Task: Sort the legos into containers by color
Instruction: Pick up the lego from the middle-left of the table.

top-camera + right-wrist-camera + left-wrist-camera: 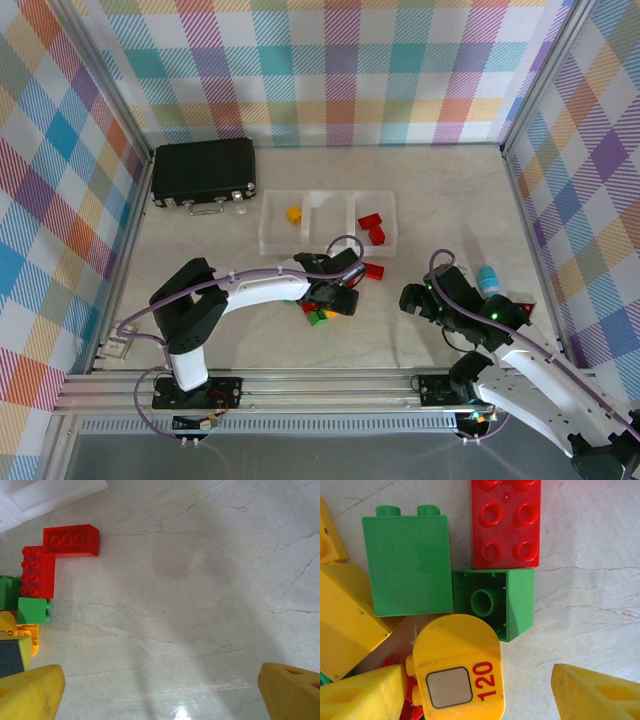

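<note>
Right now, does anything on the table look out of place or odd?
One small green brick in the loose pile lies flipped, hollow underside showing, while the red brick beside it shows its studs. A blue-topped object by the right arm matches no brick colour.

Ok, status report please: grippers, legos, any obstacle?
Left gripper open above loose legos. Right gripper open over table. Containers hold one yellow, two red. Black case apart.

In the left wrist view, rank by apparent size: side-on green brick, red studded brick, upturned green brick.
1. Side-on green brick.
2. Red studded brick and upturned green brick: alike; the frame crops the red one, so unranked.
</note>
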You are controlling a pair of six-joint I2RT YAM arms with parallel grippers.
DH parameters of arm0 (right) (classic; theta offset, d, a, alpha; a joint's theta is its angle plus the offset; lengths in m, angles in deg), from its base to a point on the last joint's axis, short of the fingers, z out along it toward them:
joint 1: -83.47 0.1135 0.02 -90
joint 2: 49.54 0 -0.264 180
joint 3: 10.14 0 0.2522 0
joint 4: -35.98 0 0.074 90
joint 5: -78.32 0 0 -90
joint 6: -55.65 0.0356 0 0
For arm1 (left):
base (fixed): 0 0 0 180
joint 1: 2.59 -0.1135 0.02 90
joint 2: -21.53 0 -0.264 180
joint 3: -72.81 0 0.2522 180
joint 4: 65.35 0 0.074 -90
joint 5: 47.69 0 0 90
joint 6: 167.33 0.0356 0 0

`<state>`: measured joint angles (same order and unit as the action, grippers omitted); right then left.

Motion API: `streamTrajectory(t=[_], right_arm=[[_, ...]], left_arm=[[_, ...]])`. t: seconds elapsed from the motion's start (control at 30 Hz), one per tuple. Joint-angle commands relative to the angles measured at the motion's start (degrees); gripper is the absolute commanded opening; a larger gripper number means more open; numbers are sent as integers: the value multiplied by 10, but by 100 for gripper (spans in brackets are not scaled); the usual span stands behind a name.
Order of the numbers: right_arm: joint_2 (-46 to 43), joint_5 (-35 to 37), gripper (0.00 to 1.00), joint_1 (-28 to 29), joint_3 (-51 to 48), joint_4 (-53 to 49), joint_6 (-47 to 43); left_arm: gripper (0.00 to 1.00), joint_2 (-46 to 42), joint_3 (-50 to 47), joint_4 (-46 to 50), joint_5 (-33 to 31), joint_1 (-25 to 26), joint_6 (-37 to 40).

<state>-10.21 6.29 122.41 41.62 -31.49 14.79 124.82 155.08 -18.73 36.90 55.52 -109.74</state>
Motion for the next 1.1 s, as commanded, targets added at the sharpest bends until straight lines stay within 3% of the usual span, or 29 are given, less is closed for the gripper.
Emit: streamTrajectory(t=[0.0, 0.33, 0.67, 1.07], right_arm=[[-1, 10, 99, -3, 14, -15, -10], [-15, 15, 99, -4, 11, -22, -6], [-23, 21, 99, -5, 9, -27, -5], [-25, 20, 99, -7, 1, -26, -3]], left_arm=[[76, 12, 16, 16, -4, 10, -6], [74, 32, 38, 23, -2, 12, 2], [61, 46, 56, 45, -15, 20, 11], [65, 55, 53, 54, -20, 20, 24]])
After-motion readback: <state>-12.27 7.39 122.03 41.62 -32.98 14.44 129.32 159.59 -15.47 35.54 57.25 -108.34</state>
